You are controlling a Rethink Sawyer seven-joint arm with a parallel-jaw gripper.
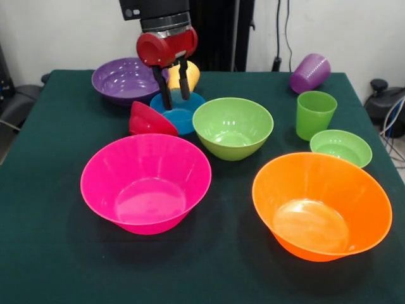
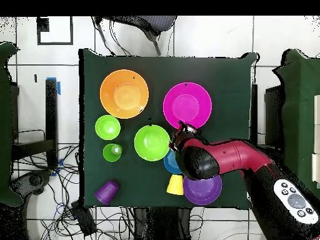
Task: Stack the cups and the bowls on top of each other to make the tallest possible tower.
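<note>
Overhead view: dark green table [image 2: 231, 75] on white tiled floor [image 2: 206, 37], cables [image 2: 69, 206] alongside.

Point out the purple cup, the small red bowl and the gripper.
purple cup [image 1: 309, 72], front view: on its ribbed side, as it lies tipped over.
small red bowl [image 1: 150, 120], front view: on its tilted outer wall.
gripper [image 1: 175, 87], front view: midway between its two dark fingertips, in front of the blue bowl [image 1: 180, 118].

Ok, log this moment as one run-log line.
tool: open, near red bowl | red bowl: tipped on its side beside blue | purple cup: lying on its side | tower: not started, no bowls nested
</note>
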